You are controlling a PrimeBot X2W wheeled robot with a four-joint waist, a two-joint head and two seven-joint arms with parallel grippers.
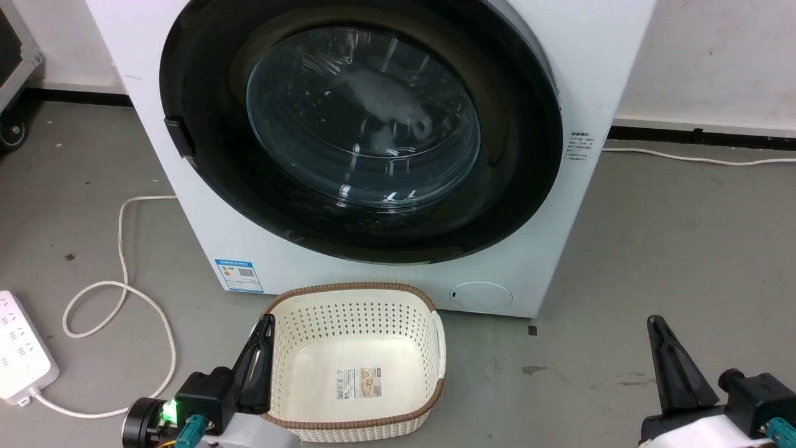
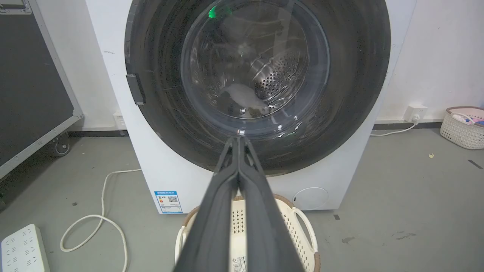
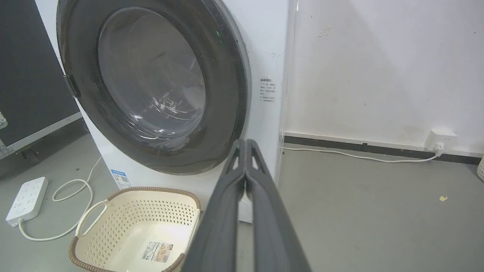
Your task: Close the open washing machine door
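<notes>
The washing machine door (image 1: 364, 118) is round, with a wide glossy black rim and a bulging glass window. It stands slightly ajar at the white machine front, and its latch tab (image 1: 181, 137) sits on the left of the rim. The door (image 2: 257, 68) also faces the left wrist view, and pale laundry shows through the glass. In the right wrist view the door (image 3: 151, 83) stands at the upper left. My left gripper (image 1: 266, 323) is shut and hangs low at the basket's left edge, well short of the machine. My right gripper (image 1: 654, 323) is shut too, low over the floor right of the machine.
A cream perforated basket (image 1: 435, 348) with a brown rim sits on the floor just in front of the machine. A white power strip (image 1: 18, 348) and its looped cable (image 1: 124, 292) lie at the left. A black wheeled case (image 2: 30, 75) stands left, and another basket (image 2: 463, 126) far right.
</notes>
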